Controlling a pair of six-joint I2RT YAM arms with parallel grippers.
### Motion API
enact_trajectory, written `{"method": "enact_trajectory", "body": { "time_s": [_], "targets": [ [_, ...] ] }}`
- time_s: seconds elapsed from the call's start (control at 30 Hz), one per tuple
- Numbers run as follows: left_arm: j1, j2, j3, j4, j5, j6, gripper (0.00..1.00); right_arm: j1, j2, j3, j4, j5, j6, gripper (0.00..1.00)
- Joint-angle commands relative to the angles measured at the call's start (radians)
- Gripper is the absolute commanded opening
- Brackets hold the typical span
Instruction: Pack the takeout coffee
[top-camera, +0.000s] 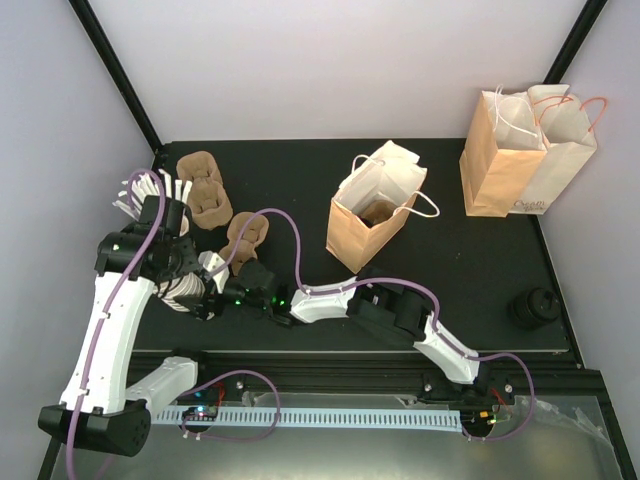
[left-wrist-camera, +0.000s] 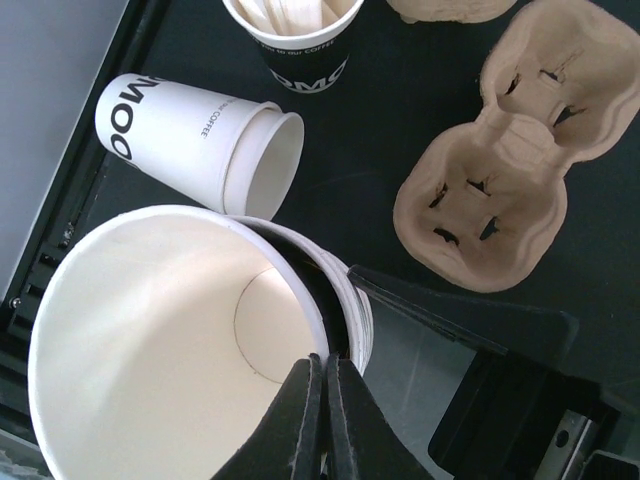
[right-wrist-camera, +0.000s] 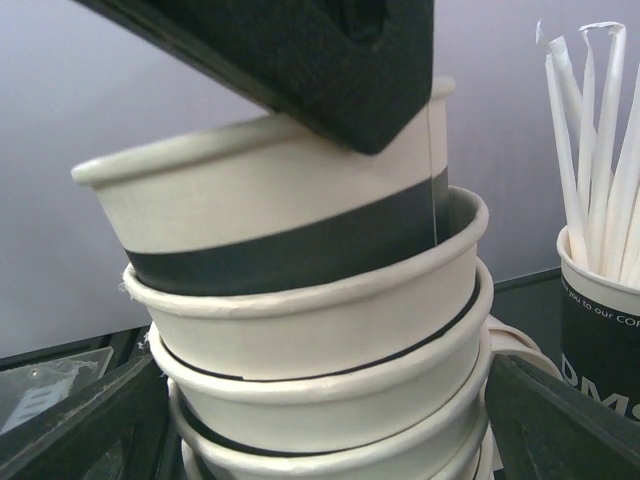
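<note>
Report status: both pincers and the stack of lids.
Left pincer shut on rim of top white paper cup. Right pincer straddles nested white cup stack, grip unclear. Stack of black lids untouched, far right.

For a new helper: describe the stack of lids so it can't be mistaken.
On the black table, go to the right edge, near the front. A stack of black lids stands alone there. Unlike the lidless white cups stacked at far left, it is made of round black lids.

- Your left gripper (top-camera: 203, 290) and right gripper (top-camera: 222, 296) meet at the stacked white cups (top-camera: 185, 288), near left.
- Brown pulp carriers (top-camera: 205, 195) lie far left.
- An open paper bag (top-camera: 372, 215) stands mid-table.
- A stack of black lids sits at the right edge.
</note>
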Motion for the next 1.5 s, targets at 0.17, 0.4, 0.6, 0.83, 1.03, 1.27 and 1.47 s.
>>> {"method": "enact_trajectory", "body": {
  "time_s": [0.17,0.4,0.6,0.83,1.03,1.27,1.47],
  "targets": [
    [-0.003,0.008,0.093,-0.074,-0.032,0.01,0.01,-0.02,0.005,-0.014,-0.028,-0.001,-0.006,0.88],
    [-0.003,-0.001,0.135,-0.114,-0.086,0.014,0.02,-0.02,0.004,-0.02,-0.027,-0.003,-0.014,0.88],
    [-0.004,-0.032,0.166,-0.13,-0.081,0.017,0.02,-0.02,0.003,-0.027,-0.024,-0.008,-0.022,0.88],
    [-0.003,-0.048,0.21,-0.161,-0.032,0.008,0.01,-0.02,0.002,-0.04,-0.003,-0.011,-0.022,0.87],
    [-0.003,-0.063,0.263,-0.159,-0.037,0.03,0.02,-0.02,0.0,-0.041,-0.006,-0.017,-0.024,0.87],
    [-0.003,-0.063,0.339,-0.16,-0.107,0.054,0.02,-0.02,-0.001,-0.043,-0.005,-0.022,-0.03,0.87],
    [-0.004,-0.061,0.38,-0.16,-0.12,0.088,0.02,-0.02,-0.002,-0.043,-0.007,-0.022,-0.033,0.87]
  ]
}}
